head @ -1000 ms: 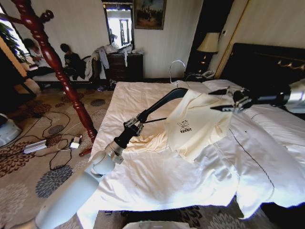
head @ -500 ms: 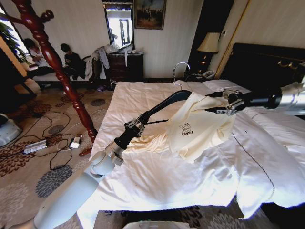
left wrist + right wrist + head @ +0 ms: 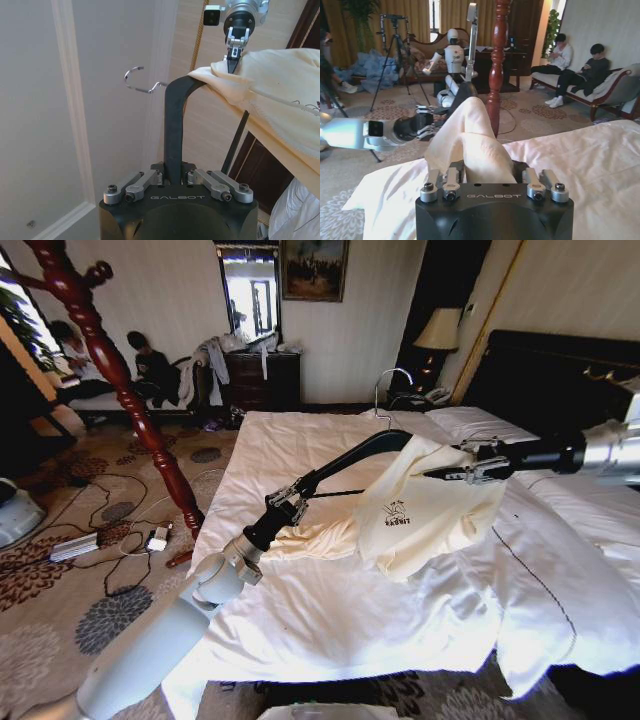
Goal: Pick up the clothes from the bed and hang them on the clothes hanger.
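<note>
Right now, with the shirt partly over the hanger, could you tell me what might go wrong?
The cream shirt covers only one end of the clothes hanger; its other sleeve trails on the bed, so it may slide off. The right end effector is still closing on just a fold. The left end effector grips the bare end, so the hanger might twist.

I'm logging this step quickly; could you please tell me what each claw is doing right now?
Left claw: shut on the clothes hanger.
Right claw: closing on the cream shirt.
</note>
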Robot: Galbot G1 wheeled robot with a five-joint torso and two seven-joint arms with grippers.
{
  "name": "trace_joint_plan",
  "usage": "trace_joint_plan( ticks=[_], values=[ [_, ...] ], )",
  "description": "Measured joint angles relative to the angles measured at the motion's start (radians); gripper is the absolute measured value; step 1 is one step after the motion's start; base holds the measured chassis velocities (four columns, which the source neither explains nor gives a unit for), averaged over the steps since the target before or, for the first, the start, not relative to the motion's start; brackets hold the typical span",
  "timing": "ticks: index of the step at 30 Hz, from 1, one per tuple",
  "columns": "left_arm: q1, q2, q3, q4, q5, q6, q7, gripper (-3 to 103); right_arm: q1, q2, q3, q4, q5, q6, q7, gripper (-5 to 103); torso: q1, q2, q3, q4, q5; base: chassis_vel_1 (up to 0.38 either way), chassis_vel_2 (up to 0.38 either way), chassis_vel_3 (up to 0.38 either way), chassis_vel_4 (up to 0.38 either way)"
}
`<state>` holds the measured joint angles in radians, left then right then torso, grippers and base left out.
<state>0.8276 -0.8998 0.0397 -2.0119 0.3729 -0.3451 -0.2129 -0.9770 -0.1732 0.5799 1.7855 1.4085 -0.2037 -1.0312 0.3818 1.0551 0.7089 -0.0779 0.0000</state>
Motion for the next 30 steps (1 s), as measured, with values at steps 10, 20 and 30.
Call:
trace_joint_plan(
  ticks=[10, 20, 30],
  values=[
    [-0.009, -0.004, 0.007, 0.008, 0.003, -0.001, 0.001, 15, 0.005, 0.015, -0.002, 0.004, -0.028, -0.004, -0.036, 44, 0.0, 0.0, 0.0, 0.0, 0.0, 0.0, 0.0, 0.0, 0.0],
    [-0.006, 0.011, 0.004, -0.001, 0.001, 0.006, 0.001, 15, 0.007, 0.031, -0.006, 0.017, -0.033, -0.005, -0.049, 20, 0.0, 0.0, 0.0, 0.0, 0.0, 0.0, 0.0, 0.0, 0.0],
    [0.001, 0.023, 0.0, -0.018, -0.014, 0.023, -0.004, 15, 0.007, 0.024, -0.006, 0.015, -0.037, 0.019, -0.049, 20, 0.0, 0.0, 0.0, 0.0, 0.0, 0.0, 0.0, 0.0, 0.0]
  ],
)
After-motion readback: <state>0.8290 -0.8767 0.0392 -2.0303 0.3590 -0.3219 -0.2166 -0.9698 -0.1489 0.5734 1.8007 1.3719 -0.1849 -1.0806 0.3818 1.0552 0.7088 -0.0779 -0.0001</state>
